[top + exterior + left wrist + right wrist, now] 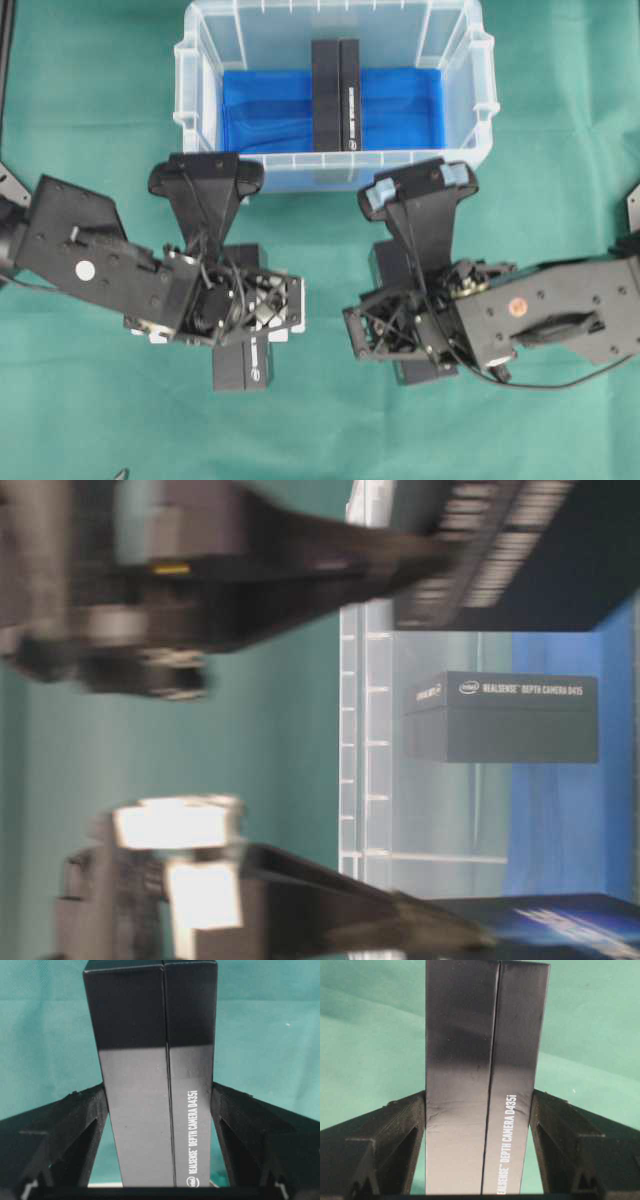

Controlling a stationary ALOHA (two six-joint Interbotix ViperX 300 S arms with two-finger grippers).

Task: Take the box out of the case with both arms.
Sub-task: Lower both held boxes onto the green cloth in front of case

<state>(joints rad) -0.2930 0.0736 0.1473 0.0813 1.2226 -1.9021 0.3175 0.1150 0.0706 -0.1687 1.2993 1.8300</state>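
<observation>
In the lower left of the overhead view, the left gripper [159,1105] was clamped on the left box [132,1025], its fingers [80,1125] pressed flat against the two long sides so the narrow black carton could not twist; in the lower right, the right gripper [479,1105] held the right box [460,1020] the same way, fingers [560,1130] against both flanks. Both held boxes were over the green counter [90,400], outside the case [480,80]; whether they rested on the cloth or hung just above it could not be told. Each box ran lengthwise away from its wrist camera, probably because a grip across the short width was the only one the gripper could span.

Further up the frame, the clear case sat at the top centre; inside it the middle box [335,95] stood on edge on the blue sheet [265,105], midway between the side walls and apart from them, which left room on either side for a gripper to come down. Judged from this, that box was not yet out.
</observation>
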